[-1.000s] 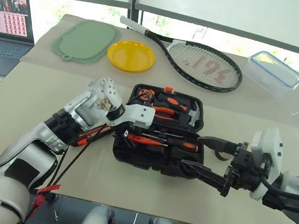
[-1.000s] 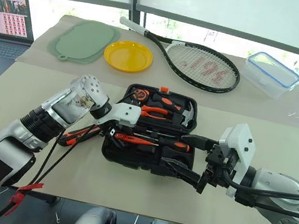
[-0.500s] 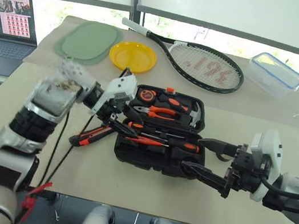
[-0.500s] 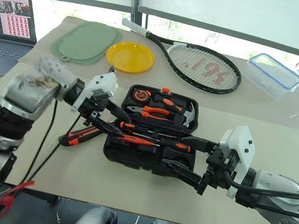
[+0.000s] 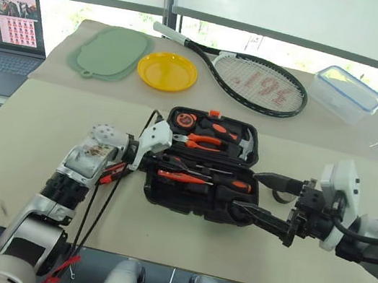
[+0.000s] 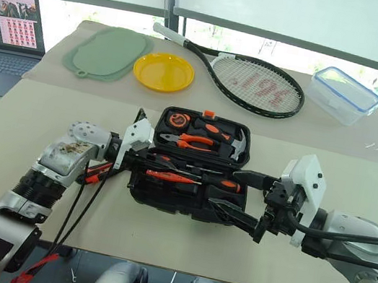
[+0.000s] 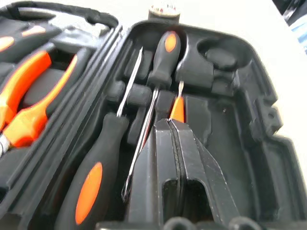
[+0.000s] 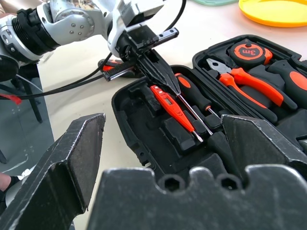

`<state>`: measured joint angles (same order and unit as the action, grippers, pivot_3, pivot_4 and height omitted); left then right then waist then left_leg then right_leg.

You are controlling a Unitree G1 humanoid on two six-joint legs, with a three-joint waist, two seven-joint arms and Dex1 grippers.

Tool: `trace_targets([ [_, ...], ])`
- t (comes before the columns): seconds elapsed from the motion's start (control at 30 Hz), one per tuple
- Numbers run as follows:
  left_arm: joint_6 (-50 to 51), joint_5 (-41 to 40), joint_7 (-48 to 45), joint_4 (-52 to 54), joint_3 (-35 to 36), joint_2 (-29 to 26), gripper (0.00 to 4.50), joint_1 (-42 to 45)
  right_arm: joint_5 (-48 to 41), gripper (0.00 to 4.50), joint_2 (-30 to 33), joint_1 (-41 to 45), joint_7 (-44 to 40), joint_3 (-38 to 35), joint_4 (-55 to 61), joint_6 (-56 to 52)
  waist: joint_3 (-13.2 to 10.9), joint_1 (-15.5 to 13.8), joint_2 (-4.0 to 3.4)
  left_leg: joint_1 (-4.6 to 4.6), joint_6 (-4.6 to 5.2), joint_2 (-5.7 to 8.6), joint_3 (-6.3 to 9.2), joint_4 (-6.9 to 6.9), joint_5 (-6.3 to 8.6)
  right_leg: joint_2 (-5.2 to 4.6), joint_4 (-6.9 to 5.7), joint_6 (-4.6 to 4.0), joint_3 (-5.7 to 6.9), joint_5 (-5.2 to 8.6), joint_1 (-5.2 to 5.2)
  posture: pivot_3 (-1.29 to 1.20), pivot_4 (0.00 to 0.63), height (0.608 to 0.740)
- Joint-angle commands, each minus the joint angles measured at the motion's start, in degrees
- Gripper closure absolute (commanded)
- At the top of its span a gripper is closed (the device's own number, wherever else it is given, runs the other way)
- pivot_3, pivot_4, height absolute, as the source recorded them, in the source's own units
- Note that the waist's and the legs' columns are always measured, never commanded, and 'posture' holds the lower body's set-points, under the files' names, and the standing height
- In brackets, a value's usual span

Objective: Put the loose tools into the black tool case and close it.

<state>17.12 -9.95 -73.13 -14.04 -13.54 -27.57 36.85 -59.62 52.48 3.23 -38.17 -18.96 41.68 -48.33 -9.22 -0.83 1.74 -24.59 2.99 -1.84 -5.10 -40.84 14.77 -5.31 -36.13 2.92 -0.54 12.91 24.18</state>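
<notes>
- We see the black tool case lying open near the middle of the tabletop, its lid half holding orange-handled pliers, a tape measure and a hammer.
- In the near half, two black-and-orange screwdrivers lie side by side in their recesses, with the thin red screwdriver beside them.
- Our left hand has its fingers pressed together with nothing between them, tips over the red screwdriver at the case's left end.
- Our right hand hangs spread wide at the case's right end, one finger above the near rim, gripping nothing.
- The black-and-orange utility knife lies on the tabletop just left of the case, partly under the left arm.
- Farther back sit a yellow plate, a green mat, a tennis racket and a clear blue-rimmed box; a laptop stands off to the left.
</notes>
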Motion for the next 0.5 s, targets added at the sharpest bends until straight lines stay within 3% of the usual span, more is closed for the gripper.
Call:
trace_targets([
  [0.03,-3.18,0.66,-0.21,-0.91,-0.78,0.29,4.46,0.34,-0.40,0.00,0.40,-0.11,0.38,-1.78,0.82,0.83,0.00,-0.02,0.00,0.00,0.00,0.00,0.00,0.00,0.00,0.00,0.00,0.00,0.00,0.00,0.00,0.00,0.150,0.738],
  [0.5,-9.66,5.29,-0.47,-7.19,-3.18,-1.50,4.46,0.20,-1.22,0.00,0.06,-0.44,1.64,-1.96,0.81,0.71,0.02,0.11,-0.02,0.12,0.00,-0.01,-0.01,0.02,0.00,-0.01,0.00,0.00,-0.02,0.00,-0.09,0.00,0.150,0.738],
])
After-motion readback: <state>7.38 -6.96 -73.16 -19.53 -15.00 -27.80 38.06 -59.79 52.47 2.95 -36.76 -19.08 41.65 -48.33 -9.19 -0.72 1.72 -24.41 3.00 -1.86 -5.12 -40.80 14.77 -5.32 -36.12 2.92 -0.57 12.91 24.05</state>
